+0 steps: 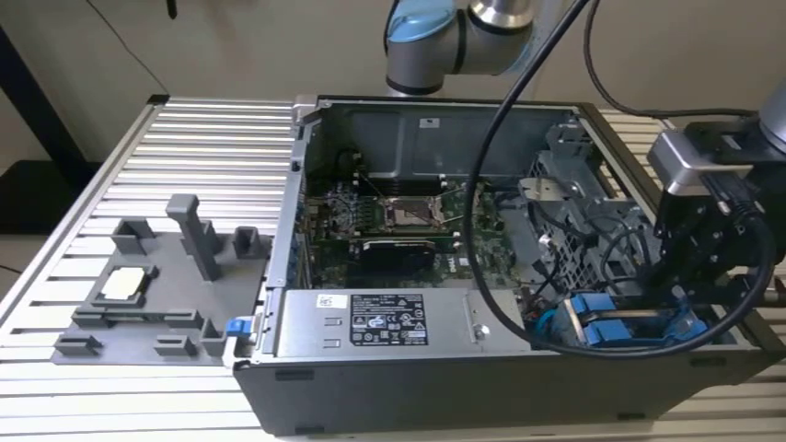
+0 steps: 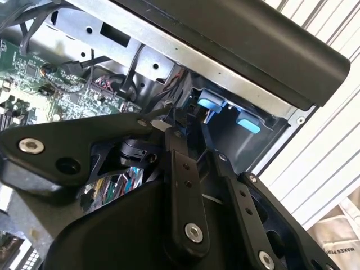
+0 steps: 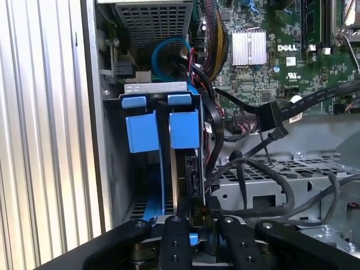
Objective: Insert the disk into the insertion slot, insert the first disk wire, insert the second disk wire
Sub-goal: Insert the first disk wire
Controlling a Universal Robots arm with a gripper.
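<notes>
Here, in the exterior view, an open computer case [image 1: 406, 387] sits on the slatted counter [image 1: 197, 138]. The gripper [image 1: 673, 299] hangs inside its near corner toward the exterior view's right, just above the disk [image 1: 610, 330], whose blue frame is seated in the bay. In the second wrist view the fingers [image 2: 183, 169] converge just short of the blue tabs [image 2: 211, 104]. In the first wrist view they stand nearly together, holding nothing, beside the disk's connector edge.

Disk [image 3: 188, 174] body mostly hidden in bay [image 3: 154, 88] (blue tabs [image 3: 184, 129] visible); arm [image 1: 424, 37] cropped.
</notes>
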